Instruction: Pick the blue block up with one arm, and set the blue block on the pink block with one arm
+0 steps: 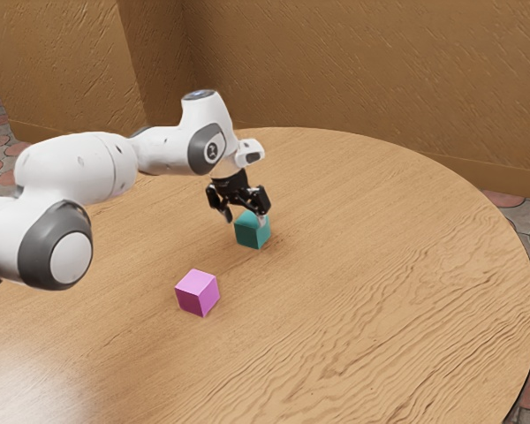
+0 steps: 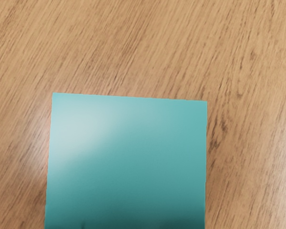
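The blue block (image 1: 253, 232), teal in shade, rests on the round wooden table (image 1: 380, 265) near its middle. My black gripper (image 1: 244, 212) hangs directly over it, open, with its fingertips at about the height of the block's top face and a little toward the exterior view's left. In the wrist view the blue block's top (image 2: 126, 162) lies close under my hand, with bare wood around it. The pink block (image 1: 197, 292) sits on the table nearer the front and toward the exterior view's left, well apart from the blue block.
The white arm (image 1: 115, 168) comes in from the exterior view's left above the table. Brown walls (image 1: 380, 62) stand behind the table. The table's curved edge (image 1: 523, 291) runs along the exterior view's right.
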### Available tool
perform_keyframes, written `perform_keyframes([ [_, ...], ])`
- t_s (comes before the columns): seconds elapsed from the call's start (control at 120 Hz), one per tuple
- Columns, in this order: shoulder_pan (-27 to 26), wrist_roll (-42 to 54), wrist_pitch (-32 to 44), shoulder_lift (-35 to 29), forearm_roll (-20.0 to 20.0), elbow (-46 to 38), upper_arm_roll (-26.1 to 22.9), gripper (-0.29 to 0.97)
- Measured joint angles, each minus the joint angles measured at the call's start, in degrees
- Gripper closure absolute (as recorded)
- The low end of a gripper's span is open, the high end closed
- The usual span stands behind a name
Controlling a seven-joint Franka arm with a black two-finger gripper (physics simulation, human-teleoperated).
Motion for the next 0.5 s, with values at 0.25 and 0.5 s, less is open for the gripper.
perform_keyframes([
  [0.25,0.11,3.87,1.76,3.67,-1.3,4.1,-0.07,0.0],
  [0.5,0.45,5.45,3.88,5.42,-2.65,4.37,-0.18,0.0],
])
